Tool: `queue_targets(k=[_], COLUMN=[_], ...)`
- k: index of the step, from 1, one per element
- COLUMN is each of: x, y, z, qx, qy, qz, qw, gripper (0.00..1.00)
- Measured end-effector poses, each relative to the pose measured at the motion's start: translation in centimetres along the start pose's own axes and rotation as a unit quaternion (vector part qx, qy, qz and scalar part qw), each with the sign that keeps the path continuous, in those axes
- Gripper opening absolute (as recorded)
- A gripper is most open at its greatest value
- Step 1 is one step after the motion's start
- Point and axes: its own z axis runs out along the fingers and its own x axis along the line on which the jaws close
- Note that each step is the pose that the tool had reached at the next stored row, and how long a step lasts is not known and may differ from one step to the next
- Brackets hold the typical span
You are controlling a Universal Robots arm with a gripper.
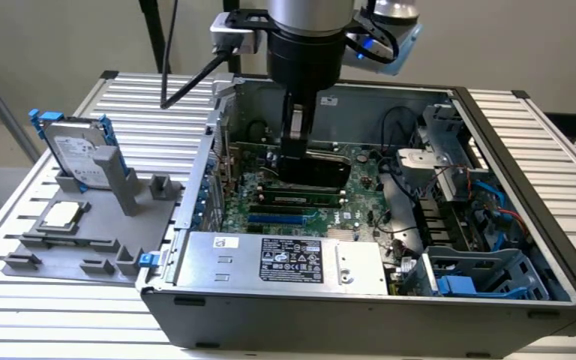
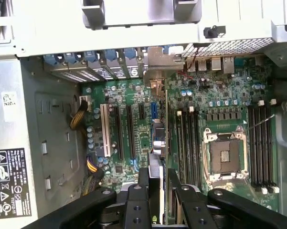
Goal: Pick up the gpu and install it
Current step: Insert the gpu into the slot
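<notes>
Pincer (image 2: 157,177) grips the gpu (image 1: 318,171) edge-on, centre of the exterior frame, above the motherboard (image 1: 363,187); installing is in hand; seating likely demands careful, square alignment.

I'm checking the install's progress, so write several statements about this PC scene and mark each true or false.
1. The gripper is closed on the gpu inside the open case. True.
2. The hard drive lies flat inside the case. False: it stands upright in the grey fixture outside the case.
3. The CPU chip lies on the fixture. True.
4. The gpu rests on the fixture. False: it is held over the motherboard.
</notes>
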Motion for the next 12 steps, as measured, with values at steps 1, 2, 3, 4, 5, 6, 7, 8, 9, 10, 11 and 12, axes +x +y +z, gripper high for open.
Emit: queue_targets(k=[1, 2, 3, 4, 5, 6, 7, 8, 9, 10, 11, 12], x=[0.2, 0.3, 0.5, 0.5, 0.6, 0.6, 0.6, 0.6, 0.7, 0.7, 0.7, 0.8], y=[0.15, 0.29, 0.4, 0.48, 0.53, 0.56, 0.59, 0.63, 0.67, 0.72, 0.76, 0.79], z=[0.17, 0.34, 0.53, 0.71, 0.88, 1.06, 1.24, 1.44, 1.6, 1.78, 1.97, 2.15], qx=[-0.0001, -0.0002, -0.0003, -0.0003, -0.0004, -0.0005, -0.0006, -0.0007, -0.0007, -0.0008, -0.0008, -0.0008], qy=[-0.0007, -0.0016, -0.0025, -0.0033, -0.004, -0.0046, -0.0053, -0.0061, -0.0066, -0.007, -0.0074, -0.0075], qz=[0.0, 0.0, 0.0, 0.0, 0.0, 0.0, 0.0, 0.0, 0.0, 0.0, 0.0, 0.0], qw=[1.0, 1.0, 1.0, 1.0, 1.0, 1.0, 1.0, 1.0, 1.0, 1.0, 1.0, 1.0], gripper=[0.27, 0.27, 0.27, 0.27, 0.27, 0.27, 0.27, 0.27, 0.27, 0.27, 0.27, 0.27])
